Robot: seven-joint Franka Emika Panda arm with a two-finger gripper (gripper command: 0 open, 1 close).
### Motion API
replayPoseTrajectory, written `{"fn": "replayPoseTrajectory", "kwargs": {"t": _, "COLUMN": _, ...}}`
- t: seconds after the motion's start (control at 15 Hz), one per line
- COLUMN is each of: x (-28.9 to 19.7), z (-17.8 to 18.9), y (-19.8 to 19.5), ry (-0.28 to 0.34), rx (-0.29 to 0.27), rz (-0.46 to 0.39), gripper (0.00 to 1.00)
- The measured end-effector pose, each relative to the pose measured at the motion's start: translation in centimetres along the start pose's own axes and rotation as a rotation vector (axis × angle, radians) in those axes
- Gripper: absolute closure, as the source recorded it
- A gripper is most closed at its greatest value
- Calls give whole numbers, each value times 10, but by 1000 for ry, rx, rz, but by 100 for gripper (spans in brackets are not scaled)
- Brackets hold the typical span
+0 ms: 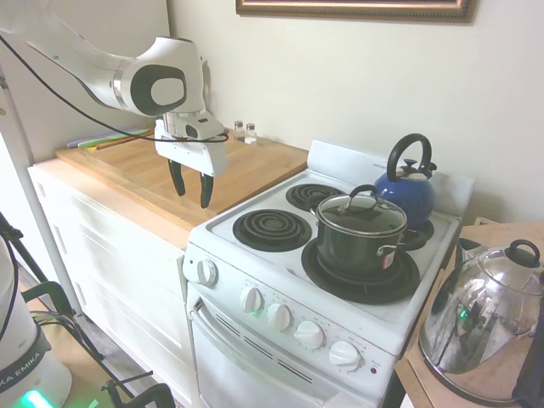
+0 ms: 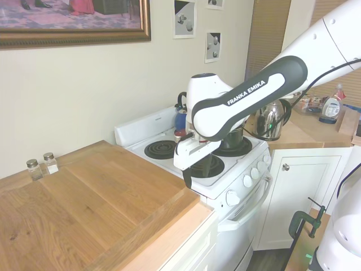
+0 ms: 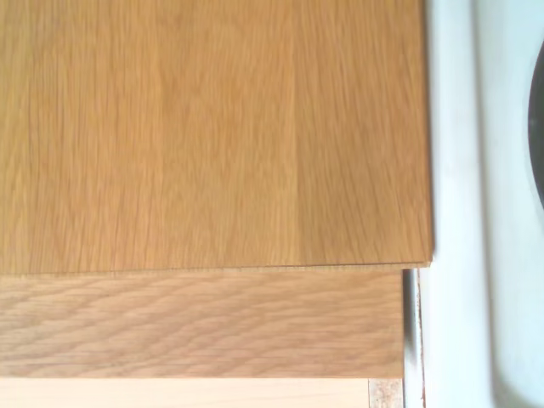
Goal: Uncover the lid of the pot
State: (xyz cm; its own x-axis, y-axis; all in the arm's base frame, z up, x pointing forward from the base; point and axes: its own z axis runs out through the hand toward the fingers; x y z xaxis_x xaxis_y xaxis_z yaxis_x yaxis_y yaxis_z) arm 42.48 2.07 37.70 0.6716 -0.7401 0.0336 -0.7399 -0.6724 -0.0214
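Observation:
The dark pot [image 1: 357, 248] stands on the stove's front right burner. The glass lid [image 1: 362, 215] rests on it, its dark loop handle [image 1: 364, 193] pointing up. My gripper [image 1: 192, 195] hangs open and empty over the wooden board [image 1: 127, 163], by the board's edge next to the stove and well to the left of the pot. In the second exterior view the arm hides most of the pot [image 2: 236, 137], and the gripper [image 2: 196, 172] points down at the board's stove-side edge. The wrist view shows the wooden board [image 3: 212, 136] and the stove's white edge [image 3: 459, 212].
A blue kettle [image 1: 406, 183] sits on the back right burner behind the pot. On the side counter to the right is a big shiny steel kettle [image 1: 480, 327]. Two small shakers [image 1: 245, 131] stand by the wall. The front left burner [image 1: 270, 229] is bare.

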Motion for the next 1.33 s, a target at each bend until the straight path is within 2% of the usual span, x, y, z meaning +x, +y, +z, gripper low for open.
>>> {"fn": "replayPoseTrajectory", "kwargs": {"t": 0.27, "x": 5, "z": -10, "y": 4, "ry": 19, "rx": 18, "rz": 6, "gripper": 0}}
{"fn": "replayPoseTrajectory", "kwargs": {"t": 0.6, "x": 41, "z": -70, "y": 57, "ry": 74, "rx": 125, "rz": 124, "gripper": 0}}
{"fn": "replayPoseTrajectory", "kwargs": {"t": 0.8, "x": 78, "z": -98, "y": 102, "ry": 81, "rx": 195, "rz": 227, "gripper": 0}}
{"fn": "replayPoseTrajectory", "kwargs": {"t": 1.0, "x": 125, "z": -110, "y": 145, "ry": 64, "rx": 265, "rz": 337, "gripper": 0}}
{"fn": "replayPoseTrajectory", "kwargs": {"t": 1.2, "x": 183, "z": -104, "y": 176, "ry": 49, "rx": 285, "rz": 463, "gripper": 0}}
{"fn": "replayPoseTrajectory", "kwargs": {"t": 1.33, "x": 215, "z": -106, "y": 197, "ry": 73, "rx": 293, "rz": 547, "gripper": 0}}
